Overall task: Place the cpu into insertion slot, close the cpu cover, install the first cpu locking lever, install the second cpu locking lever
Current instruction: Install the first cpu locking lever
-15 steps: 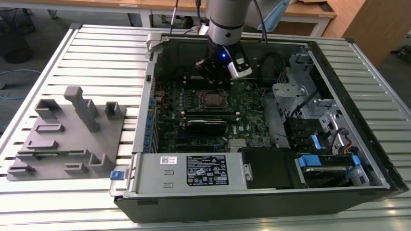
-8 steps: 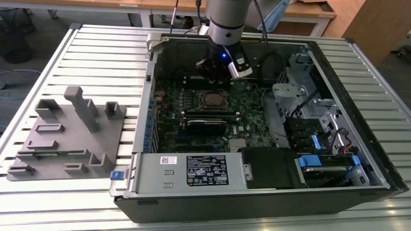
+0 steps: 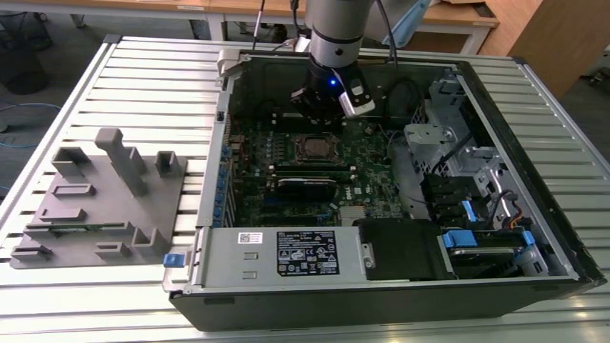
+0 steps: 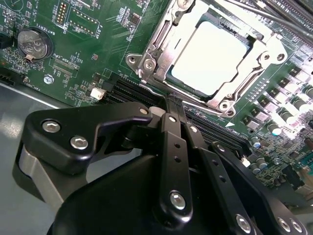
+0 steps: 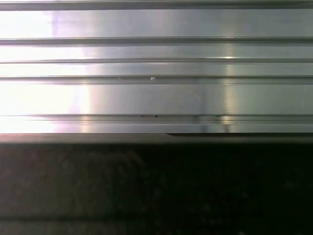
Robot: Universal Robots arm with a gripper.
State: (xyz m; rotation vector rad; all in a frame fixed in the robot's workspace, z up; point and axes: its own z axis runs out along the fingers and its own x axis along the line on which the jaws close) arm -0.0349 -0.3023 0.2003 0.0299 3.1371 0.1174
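The cpu (image 4: 208,56), a flat square with a pale silvery top, lies inside the insertion slot (image 3: 315,147) on the green board. The cpu cover (image 4: 157,46), a shiny metal frame, lies flat around it, and the chip shows through its cutout. My gripper (image 4: 174,102) hangs just beside the socket's edge, its two black fingers (image 4: 172,142) pressed together with nothing between them. A thin metal rod runs along the socket edge right at the fingertips. In the exterior view the gripper (image 3: 322,113) hovers over the board, just behind the socket.
The open computer case (image 3: 533,107) lies on a slatted aluminium table (image 5: 156,98). A grey fixture block (image 3: 96,200) stands at the exterior view's left. Memory slots (image 3: 307,170), a power supply (image 3: 286,254), drive bays (image 3: 476,193) and a coin battery (image 4: 35,44) surround the socket.
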